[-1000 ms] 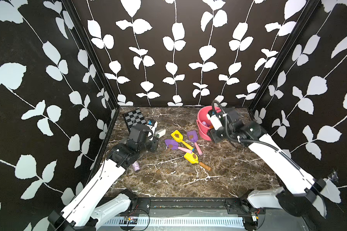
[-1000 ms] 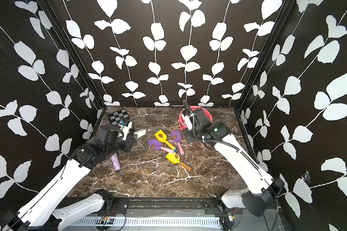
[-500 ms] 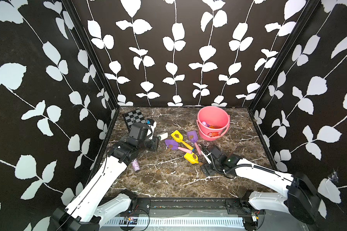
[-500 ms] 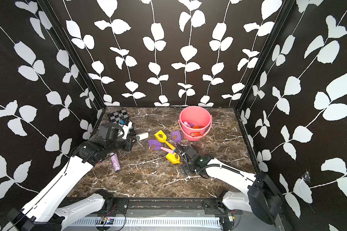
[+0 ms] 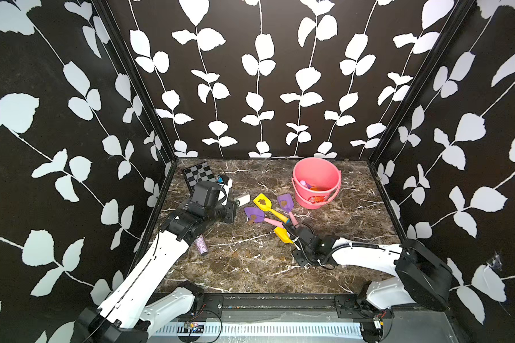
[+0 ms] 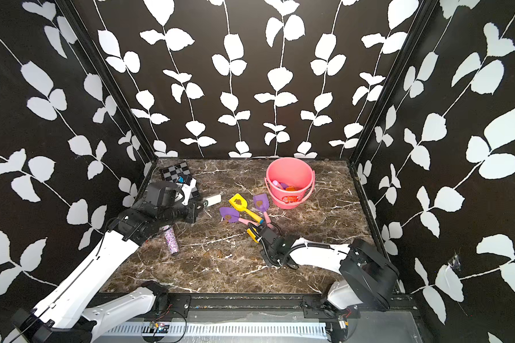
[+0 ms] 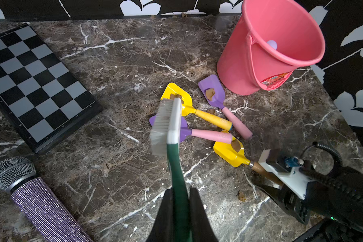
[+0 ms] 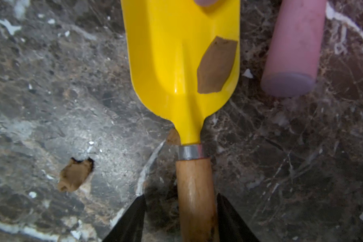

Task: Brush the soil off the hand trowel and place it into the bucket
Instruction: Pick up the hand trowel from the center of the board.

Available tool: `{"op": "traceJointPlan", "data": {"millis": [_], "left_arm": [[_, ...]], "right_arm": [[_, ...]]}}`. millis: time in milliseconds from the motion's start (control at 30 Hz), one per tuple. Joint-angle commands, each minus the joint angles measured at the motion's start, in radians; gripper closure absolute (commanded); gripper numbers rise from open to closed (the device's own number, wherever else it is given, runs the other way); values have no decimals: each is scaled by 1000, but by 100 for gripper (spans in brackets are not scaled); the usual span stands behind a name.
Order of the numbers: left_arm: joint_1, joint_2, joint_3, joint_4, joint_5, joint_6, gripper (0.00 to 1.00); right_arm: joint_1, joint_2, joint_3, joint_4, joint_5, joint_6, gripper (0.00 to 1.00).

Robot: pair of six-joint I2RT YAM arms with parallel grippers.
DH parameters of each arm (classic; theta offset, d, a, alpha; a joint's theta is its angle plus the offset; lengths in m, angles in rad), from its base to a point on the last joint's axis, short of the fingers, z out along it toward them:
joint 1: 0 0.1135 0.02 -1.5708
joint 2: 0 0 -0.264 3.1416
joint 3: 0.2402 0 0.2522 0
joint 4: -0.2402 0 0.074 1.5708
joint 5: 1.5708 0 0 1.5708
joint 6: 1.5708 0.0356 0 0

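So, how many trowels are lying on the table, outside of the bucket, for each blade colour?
Yellow trowels: 2
Purple trowels: 2
Total: 4

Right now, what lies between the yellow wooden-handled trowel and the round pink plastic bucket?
The purple, pink-handled trowel nearest the bucket, shown in both top views.
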Motion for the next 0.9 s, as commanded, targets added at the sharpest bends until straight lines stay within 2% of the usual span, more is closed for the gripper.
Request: {"op": "traceJointPlan", "data": {"millis": [0,133,400,633,733,867], "left_arm": [[6,-7,-4,39,20,0,100],[6,-8,0,40,21,2,100],[5,-24,-6,35,12,-3,100],[7,-29,-12,36,24,-16,100],[6,-38,-6,37,26,-18,100],[5,-53,-4,41,39,-21,100]], "right_arm": [[7,-3,-26,28,54,32,50],[7,19,-31,40,74,34,52],[8,12,-37,28,52,36,67],[7,-63,-15,-48,14,32,81],[11,-129,-13,-122,-22,60,92],[16,-250,3,-236,-73,101,98]]}}
